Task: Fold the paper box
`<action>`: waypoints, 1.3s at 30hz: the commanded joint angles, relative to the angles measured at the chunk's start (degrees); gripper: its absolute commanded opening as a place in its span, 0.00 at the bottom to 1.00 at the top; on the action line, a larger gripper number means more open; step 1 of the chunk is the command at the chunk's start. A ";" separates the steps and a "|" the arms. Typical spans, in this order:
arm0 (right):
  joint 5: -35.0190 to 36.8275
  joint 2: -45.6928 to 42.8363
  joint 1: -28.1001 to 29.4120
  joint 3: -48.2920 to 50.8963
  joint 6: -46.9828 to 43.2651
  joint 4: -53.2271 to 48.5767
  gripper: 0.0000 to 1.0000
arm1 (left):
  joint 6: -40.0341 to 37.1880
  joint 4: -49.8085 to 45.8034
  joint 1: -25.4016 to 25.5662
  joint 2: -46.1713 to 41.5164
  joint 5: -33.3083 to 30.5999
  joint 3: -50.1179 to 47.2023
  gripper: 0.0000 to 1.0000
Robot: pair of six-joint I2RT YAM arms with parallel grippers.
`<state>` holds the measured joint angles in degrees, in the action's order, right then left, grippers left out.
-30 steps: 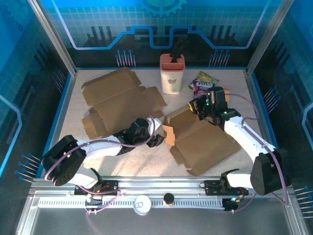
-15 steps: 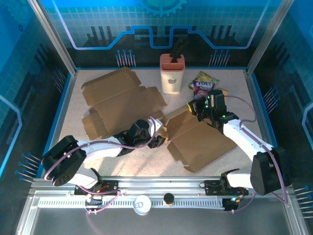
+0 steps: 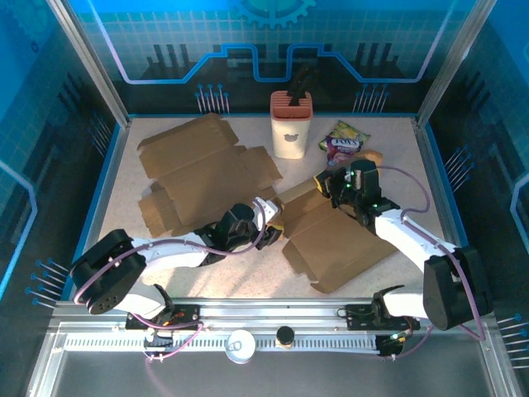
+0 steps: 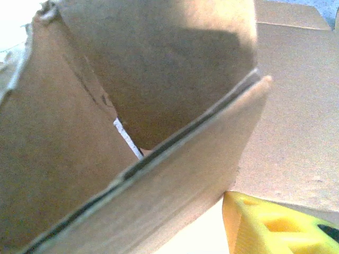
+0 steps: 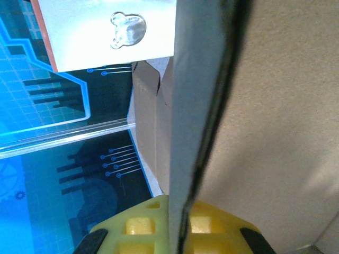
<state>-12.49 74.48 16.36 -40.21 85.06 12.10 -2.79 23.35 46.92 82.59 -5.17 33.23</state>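
A spare flat cardboard blank [image 3: 194,169] lies on the bench [image 3: 248,277] at the left. Beside it, the left fingers [image 4: 270,225] sit at the raised left flap of the paper box [image 3: 335,240]; whether they grip it cannot be told. The box lies mid-bench, and the right fingers [image 5: 139,226] are pressed together, pinching its far edge.

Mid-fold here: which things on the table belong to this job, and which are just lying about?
In the job:
- box, its far edge pinched by the right tool
- left tool, at the box's left flap

Lying about:
- flat cardboard, untouched on the left
- white holder, at the back
- snack bag, to the right of the holder
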 commanded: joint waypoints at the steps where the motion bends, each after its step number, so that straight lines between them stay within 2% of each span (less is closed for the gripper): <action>1: -0.17 -0.75 0.95 2.14 -0.51 3.03 0.00 | 0.06 3.16 0.96 1.10 -0.90 0.26 0.53; 12: -0.82 -0.91 1.09 3.16 -0.20 6.31 0.00 | 0.11 4.08 2.57 2.48 -2.62 1.41 0.48; 15: -0.18 -1.34 1.69 4.23 0.19 8.02 0.00 | 1.10 4.48 2.72 3.34 -3.84 2.09 0.51; 26: 8.83 -3.11 7.03 13.19 3.23 22.34 0.00 | 6.68 10.95 5.53 7.53 -18.88 1.47 0.53; 31: 11.06 -3.64 8.29 15.51 4.14 23.91 0.00 | 7.77 12.39 6.23 8.61 -21.07 2.07 0.52; 39: 10.57 -1.88 9.32 16.60 6.04 26.23 0.00 | 9.39 14.01 7.18 12.25 -25.24 4.20 0.53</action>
<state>0.25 71.61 23.75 -25.08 90.56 38.35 5.06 33.93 53.80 93.10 -27.33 35.42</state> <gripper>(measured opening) 0.048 0.524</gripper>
